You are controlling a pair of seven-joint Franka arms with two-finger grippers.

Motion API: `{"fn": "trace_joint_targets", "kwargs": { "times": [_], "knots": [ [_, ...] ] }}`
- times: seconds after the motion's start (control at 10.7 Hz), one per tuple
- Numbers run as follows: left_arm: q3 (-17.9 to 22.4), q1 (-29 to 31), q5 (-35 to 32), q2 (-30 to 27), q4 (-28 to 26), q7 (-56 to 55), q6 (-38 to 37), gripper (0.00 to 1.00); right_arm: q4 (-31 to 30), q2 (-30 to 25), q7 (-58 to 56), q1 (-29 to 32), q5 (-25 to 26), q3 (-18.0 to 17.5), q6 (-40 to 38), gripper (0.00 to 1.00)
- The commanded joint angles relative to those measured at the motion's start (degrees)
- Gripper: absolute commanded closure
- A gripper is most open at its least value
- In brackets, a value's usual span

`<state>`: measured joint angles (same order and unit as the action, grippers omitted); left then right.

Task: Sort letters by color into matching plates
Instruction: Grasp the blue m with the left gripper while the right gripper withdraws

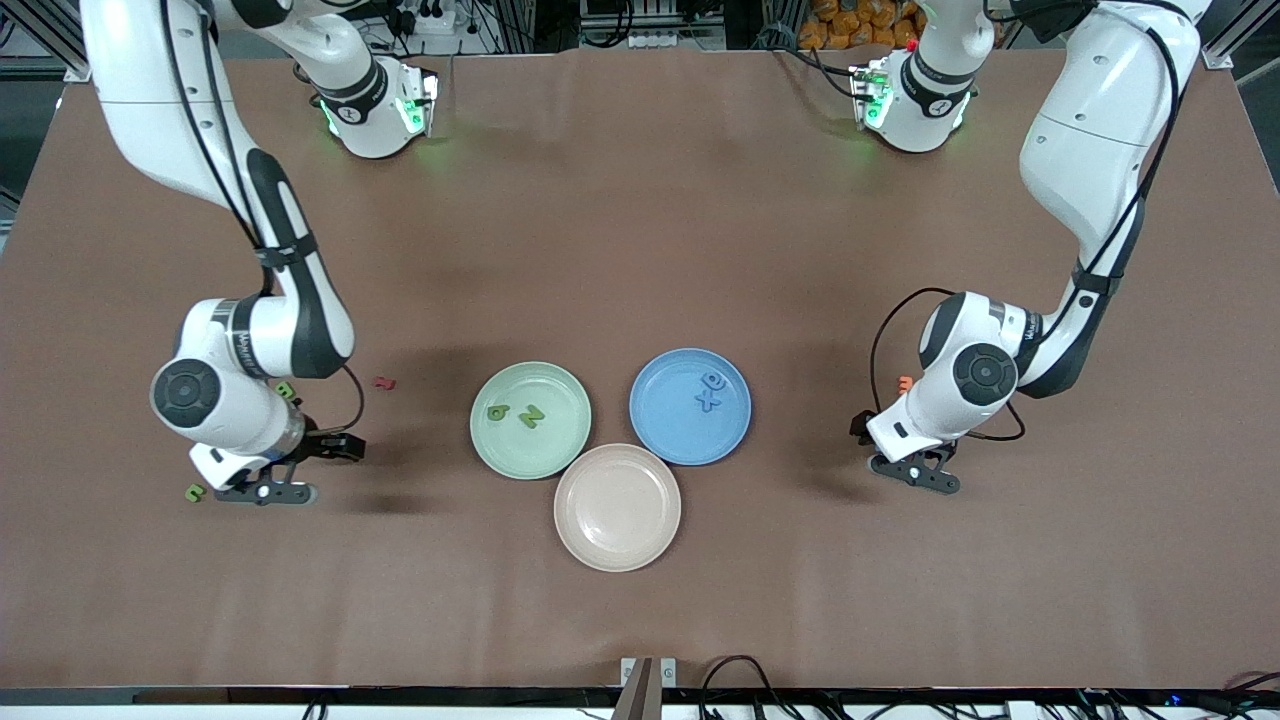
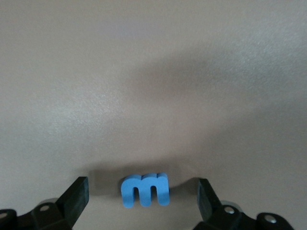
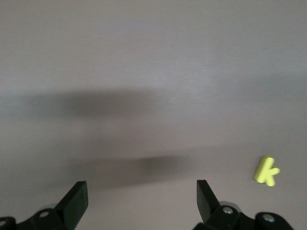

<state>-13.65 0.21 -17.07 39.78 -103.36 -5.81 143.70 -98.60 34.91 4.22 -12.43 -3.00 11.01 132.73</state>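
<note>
Left gripper wide, low over table — blue m lies between its fingers, long axis across the gap. Right gripper wide, empty; yellow k offset beside it.

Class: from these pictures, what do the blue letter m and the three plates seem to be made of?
Blue m: probably foam or soft plastic; thick, matte, rounded edges.
Green plate, blue plate, beige plate: likely matte plastic or melamine; even colour, soft sheen, raised rims. Ceramic can't be ruled out.
</note>
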Motion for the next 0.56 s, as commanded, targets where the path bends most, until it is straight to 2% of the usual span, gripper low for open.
{"fn": "trace_joint_targets", "kwargs": {
  "times": [0.0, 0.09, 0.19, 0.28, 0.47],
  "knots": [
    [-0.24, 0.32, -0.68, 0.03, -0.53, -1.40, -0.35, 0.00, -4.13, -3.17, 0.44, 5.65, 0.81, -0.99, 0.94, 0.00],
    [-0.24, 0.41, -0.68, 0.03, -0.53, -1.40, -0.35, 0.00, -5.19, -3.88, 0.79, 6.97, 0.46, -0.99, 1.13, 0.00],
    [-0.24, 0.41, -0.68, 0.03, -0.53, -1.40, -0.44, 0.53, -6.68, -4.75, 0.97, 7.85, 0.11, -0.99, 1.30, 0.00],
    [-0.24, 0.49, -0.25, -0.05, -0.44, -3.83, -1.92, 1.00, -9.13, -5.98, 1.23, 8.73, -0.77, -0.99, 2.17, 0.00],
    [-0.33, 0.06, -0.15, -0.05, -0.09, -6.49, -2.64, 1.00, -15.19, -7.92, 1.32, 10.58, -2.70, -0.99, 7.69, 0.00]
  ]
}}
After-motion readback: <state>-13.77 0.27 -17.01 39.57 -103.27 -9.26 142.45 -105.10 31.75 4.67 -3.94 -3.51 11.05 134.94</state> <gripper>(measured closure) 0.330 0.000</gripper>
